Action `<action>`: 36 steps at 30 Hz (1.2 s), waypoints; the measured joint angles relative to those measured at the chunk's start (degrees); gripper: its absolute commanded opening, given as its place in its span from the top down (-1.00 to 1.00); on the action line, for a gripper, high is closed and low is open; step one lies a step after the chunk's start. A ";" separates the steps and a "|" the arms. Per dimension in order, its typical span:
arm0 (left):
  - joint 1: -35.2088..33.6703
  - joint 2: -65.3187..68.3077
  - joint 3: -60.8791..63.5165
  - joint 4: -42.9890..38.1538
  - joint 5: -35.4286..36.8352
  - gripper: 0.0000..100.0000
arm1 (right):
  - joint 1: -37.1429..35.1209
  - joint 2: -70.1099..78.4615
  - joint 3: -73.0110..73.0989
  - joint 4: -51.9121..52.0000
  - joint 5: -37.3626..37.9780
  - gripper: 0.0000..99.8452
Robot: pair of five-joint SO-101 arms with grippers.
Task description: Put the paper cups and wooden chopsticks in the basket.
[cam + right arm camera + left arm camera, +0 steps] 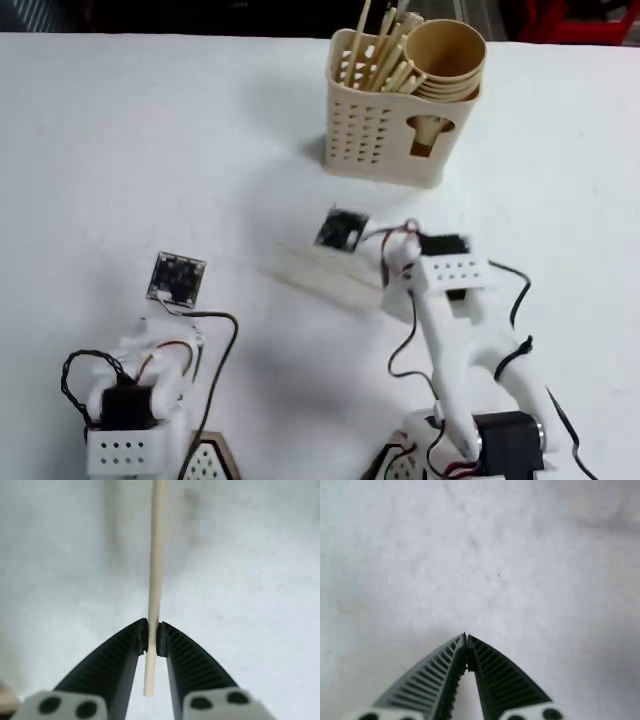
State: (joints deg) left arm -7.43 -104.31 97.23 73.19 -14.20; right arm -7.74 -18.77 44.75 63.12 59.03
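Pinching one wooden chopstick [156,570] tight in the right gripper [152,641], low over the table [150,120], nearer than the basket [375,140]. Pickup step, seemingly. Next: lift, carry far, drop in beside the paper cups [445,60]. At near left, idling with the left gripper [466,645] pressed together on nothing.

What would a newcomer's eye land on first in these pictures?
The slotted basket at the far side of the table stands out first, already holding stacked paper cups and a bundle of chopsticks. Next comes the right gripper, shut on a single wooden chopstick in front of the basket. The left gripper is shut on nothing over the table.
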 measured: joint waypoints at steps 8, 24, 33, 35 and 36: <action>0.00 0.00 0.00 0.00 0.00 0.95 | -0.18 0.09 -17.23 6.95 -17.14 0.96; 0.26 0.00 0.00 0.00 0.00 0.95 | -4.22 1.23 -40.97 -16.70 -55.12 0.96; 0.26 0.00 0.00 0.00 0.00 0.95 | -4.31 18.11 -41.23 -49.05 -62.77 0.96; 0.26 0.00 0.00 0.00 0.00 0.95 | -4.22 23.21 -41.23 -56.62 -61.98 0.96; 0.26 0.00 0.00 0.00 0.00 0.95 | -4.22 25.58 -41.23 -59.96 -60.84 0.96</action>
State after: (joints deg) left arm -7.16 -104.31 97.23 73.19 -14.20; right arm -11.96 6.81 3.52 3.16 -1.80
